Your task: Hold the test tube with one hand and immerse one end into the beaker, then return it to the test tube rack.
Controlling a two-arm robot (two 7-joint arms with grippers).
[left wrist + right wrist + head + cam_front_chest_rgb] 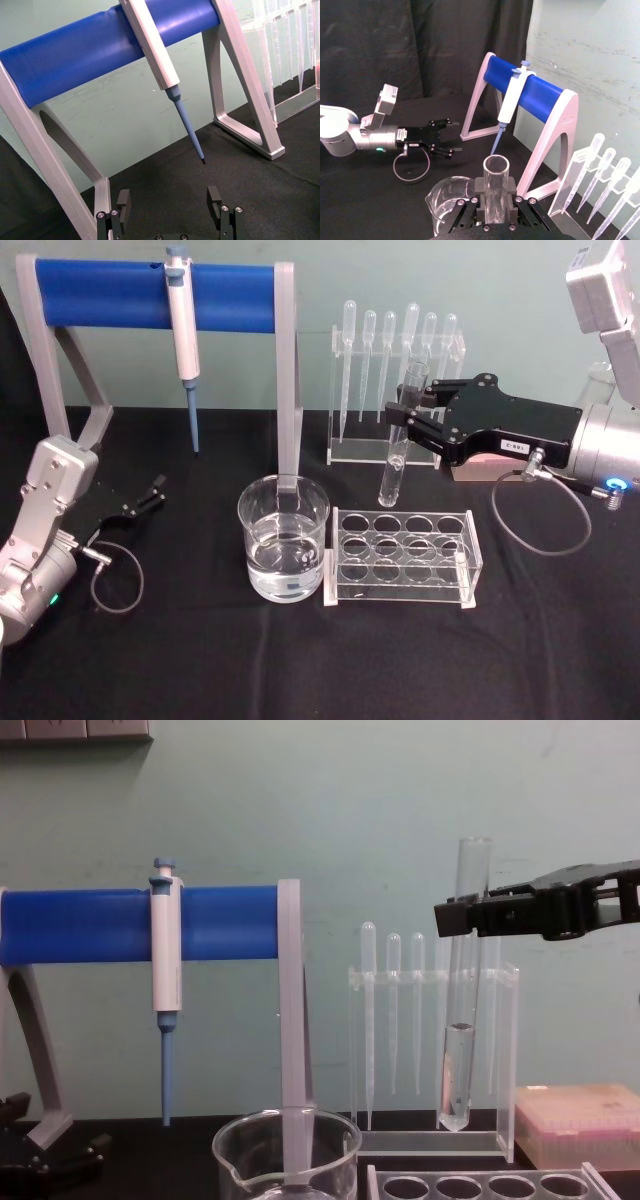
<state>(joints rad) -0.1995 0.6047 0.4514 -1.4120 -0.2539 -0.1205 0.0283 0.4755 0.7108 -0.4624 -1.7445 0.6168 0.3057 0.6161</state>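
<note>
My right gripper [407,426] is shut on the test tube [398,445], gripping its upper half and holding it nearly upright in the air. In the chest view the test tube [463,1020] has a little clear liquid in its rounded bottom, and the right gripper [455,915] reaches in from the right. Its lower end hangs just behind the clear rack [405,555], to the right of the beaker [283,540]. The beaker holds water and stands at the table's middle. The right wrist view looks down on the tube's open rim [496,167] with the beaker [447,200] beside it. My left gripper [150,495] rests open at the left.
A blue-barred stand [150,297] with a hanging pipettor [182,330] rises behind the beaker. A clear holder of plastic pipettes [395,390] stands behind the tube. A pink box [580,1120] lies under my right gripper. In the left wrist view the left gripper [169,205] faces the stand's foot.
</note>
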